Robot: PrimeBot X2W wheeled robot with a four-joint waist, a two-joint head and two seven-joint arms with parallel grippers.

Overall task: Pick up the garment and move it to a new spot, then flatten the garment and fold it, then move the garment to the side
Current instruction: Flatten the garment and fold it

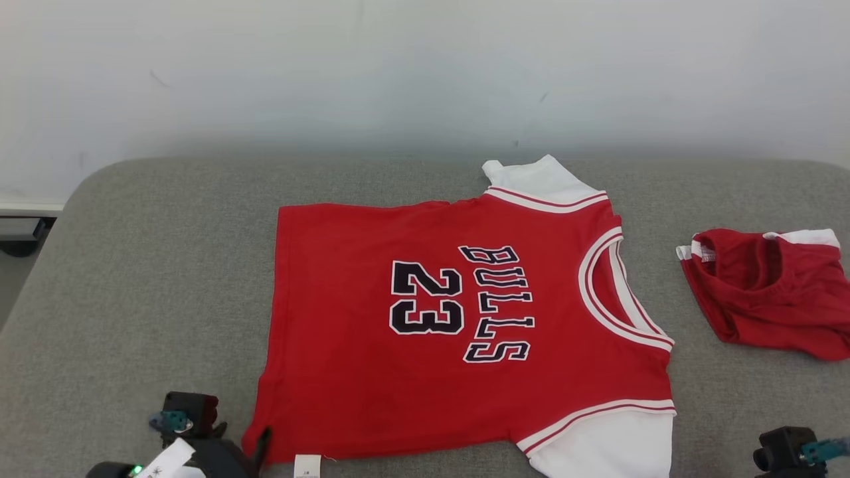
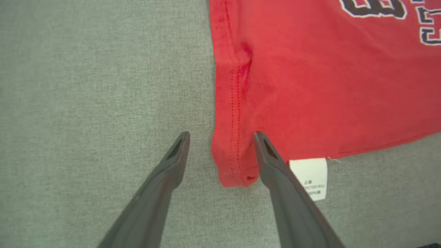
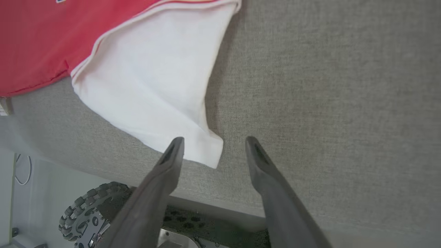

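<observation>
Jersey point(image 1: 465, 318) first: I see a red shirt with "BULLS" and "23" in dark letters, spread flat and face up in the middle of the grey fabric bench point(image 1: 133, 265). Its neck opening points to my right and its hem to my left. 1 white sleeve lies at the far edge, and the other white sleeve point(image 3: 148, 86) lies at the near edge, close to the bench's front rim. A white care label point(image 2: 310, 177) pokes out from under the near side seam, just beside the hem corner.

My left hand point(image 2: 220, 136) is spread wide and grips nothing. Its 2 fingers straddle that near hem corner, 1 over bare bench and 1 over the red cloth by the label. My right hand point(image 3: 214, 140) is also wide apart and empty, with the sleeve's near corner between its fingers.

Well apart on the right lies a second red garment point(image 1: 770, 299) with white trim, crumpled. Below the bench's front edge I can see a roller wheel point(image 3: 86, 213).
</observation>
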